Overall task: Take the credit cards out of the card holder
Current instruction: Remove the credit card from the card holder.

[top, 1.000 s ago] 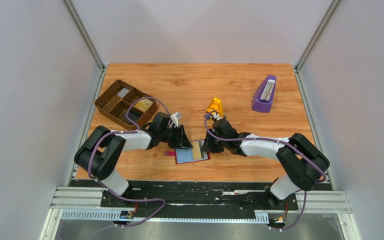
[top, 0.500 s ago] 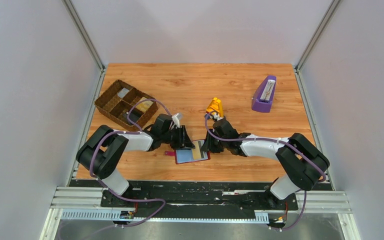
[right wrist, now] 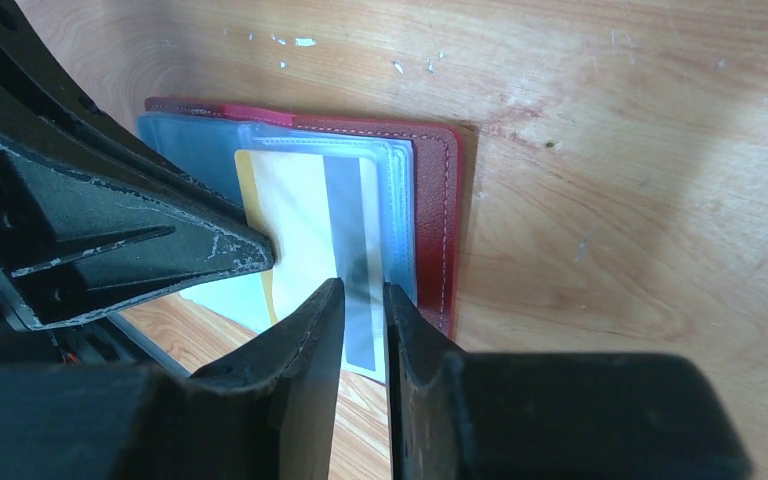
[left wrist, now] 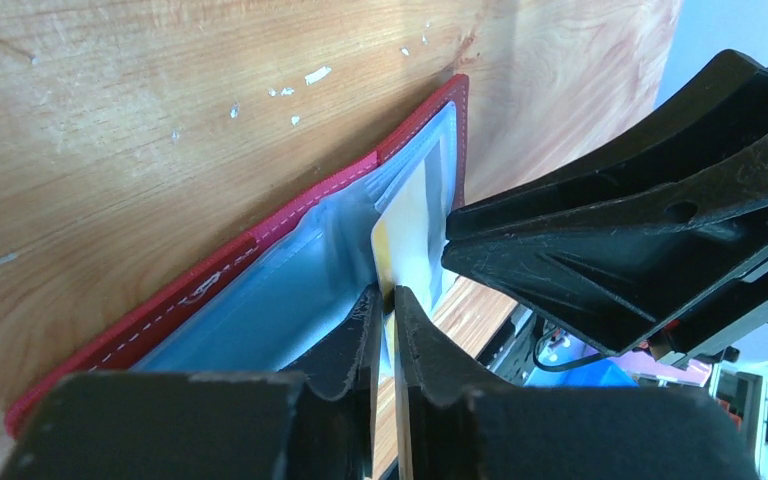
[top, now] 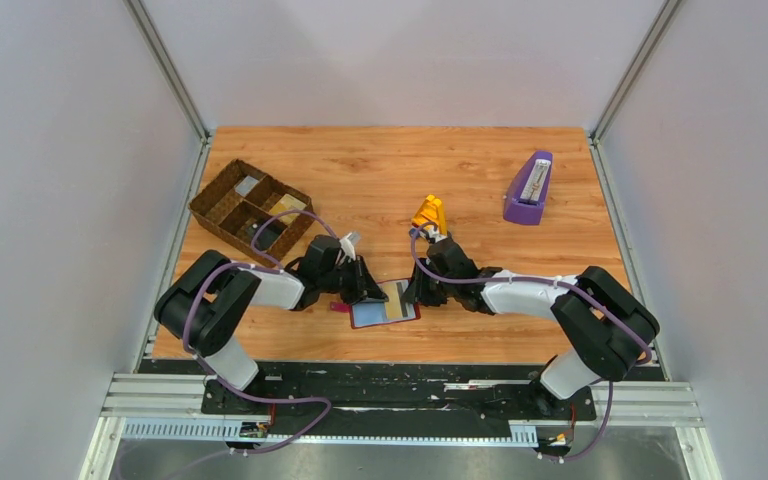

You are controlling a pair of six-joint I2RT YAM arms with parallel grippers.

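Note:
The dark red card holder lies open on the table between my two arms, blue-grey sleeves up. A white and yellow credit card with a grey stripe sticks partway out of a sleeve. My left gripper is shut on that card's near edge, low over the holder. In the right wrist view my right gripper has its tips down on the card and sleeves beside the red cover. Its jaws stand a narrow gap apart with part of the holder between them. From above, the left gripper and right gripper nearly meet.
A brown wicker basket with compartments stands at the back left. A purple wedge-shaped stand is at the back right. A small yellow object sits just behind the right wrist. Grey walls enclose the table on three sides.
My left gripper has shifted slightly over the open holder and its jaws have closed on the card's edge. The right gripper has stayed put on the holder.

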